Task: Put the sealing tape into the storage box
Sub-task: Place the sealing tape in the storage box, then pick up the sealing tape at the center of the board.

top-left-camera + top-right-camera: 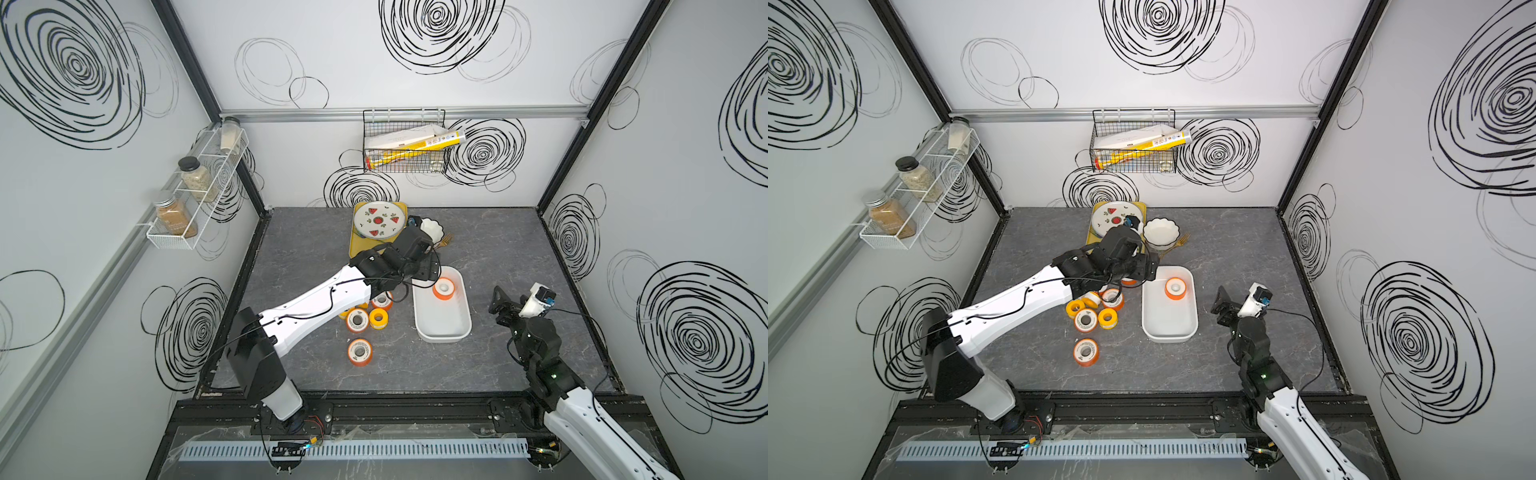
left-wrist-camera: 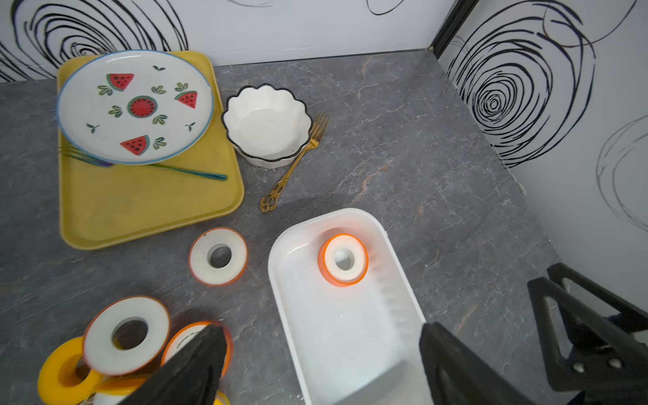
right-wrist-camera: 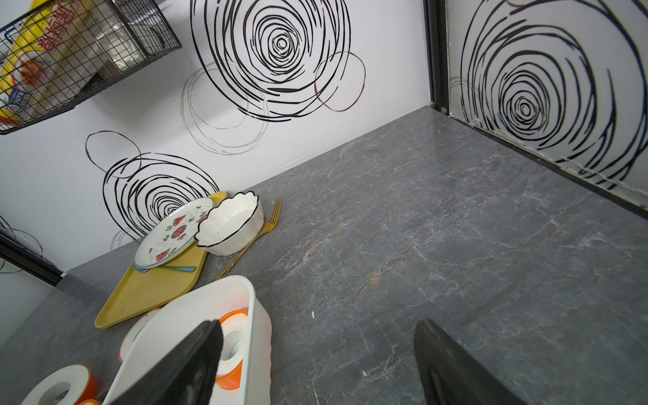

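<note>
Hovering over the box point(image 1: 440, 318), our left gripper point(image 2: 317, 333) is wide and empty; one spool point(image 1: 443, 287) lies inside. Next we likely reach for the loose spools point(image 1: 358, 320) just beside the box. Our right gripper point(image 3: 317, 326) stands open, empty, near the box.

One spool point(image 1: 443, 287) in storage box point(image 1: 440, 326) — other spools point(image 1: 358, 320) clustered left of it; tray point(image 2: 140, 210), bowl point(image 2: 266, 122) behind.

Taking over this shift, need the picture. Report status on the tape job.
Left gripper open, empty, over storage box rim. Right gripper open, empty, beside it. One orange tape spool inside; other spools heaped on table. Left arm hides part of heap.
</note>
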Robot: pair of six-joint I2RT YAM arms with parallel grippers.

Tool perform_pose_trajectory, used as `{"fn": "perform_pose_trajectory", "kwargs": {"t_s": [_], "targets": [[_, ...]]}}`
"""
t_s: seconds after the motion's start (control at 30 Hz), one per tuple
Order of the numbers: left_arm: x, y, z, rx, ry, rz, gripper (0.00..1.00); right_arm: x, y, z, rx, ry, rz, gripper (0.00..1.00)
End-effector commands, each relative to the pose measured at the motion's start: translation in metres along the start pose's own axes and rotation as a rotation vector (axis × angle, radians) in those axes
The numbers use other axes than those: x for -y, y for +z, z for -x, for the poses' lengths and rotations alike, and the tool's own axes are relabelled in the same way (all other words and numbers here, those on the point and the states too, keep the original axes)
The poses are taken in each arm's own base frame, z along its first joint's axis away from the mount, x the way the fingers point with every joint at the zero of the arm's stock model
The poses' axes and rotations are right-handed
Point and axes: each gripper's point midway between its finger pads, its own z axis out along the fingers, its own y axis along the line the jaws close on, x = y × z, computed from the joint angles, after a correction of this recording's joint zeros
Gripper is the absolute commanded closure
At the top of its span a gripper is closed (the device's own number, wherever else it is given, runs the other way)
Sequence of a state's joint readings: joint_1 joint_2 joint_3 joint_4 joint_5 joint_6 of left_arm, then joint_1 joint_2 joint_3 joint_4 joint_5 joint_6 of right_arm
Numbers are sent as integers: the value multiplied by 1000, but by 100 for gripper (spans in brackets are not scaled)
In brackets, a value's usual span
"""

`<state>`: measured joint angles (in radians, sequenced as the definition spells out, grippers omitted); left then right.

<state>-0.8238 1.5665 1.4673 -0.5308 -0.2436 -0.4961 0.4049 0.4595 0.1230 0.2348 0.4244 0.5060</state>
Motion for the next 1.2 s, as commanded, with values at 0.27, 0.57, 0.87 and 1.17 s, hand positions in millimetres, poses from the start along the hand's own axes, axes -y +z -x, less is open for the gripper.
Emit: {"fn": "perform_pose_trajectory", "kwargs": {"t_s": [0.27, 0.57, 0.87, 1.17], "targets": [[-94, -79, -22, 140, -42, 146, 6, 5, -1, -1, 7, 8, -21, 9], [-132, -111, -62, 167, -53, 207, 6, 4, -1, 1, 15, 8, -16, 8], [-146, -126, -80, 218, -63, 200, 5, -3, 1, 2, 6, -10, 8, 8], [-147, -130, -76, 250, -77, 162, 3, -47, 14, -9, -143, -109, 168, 16]]}}
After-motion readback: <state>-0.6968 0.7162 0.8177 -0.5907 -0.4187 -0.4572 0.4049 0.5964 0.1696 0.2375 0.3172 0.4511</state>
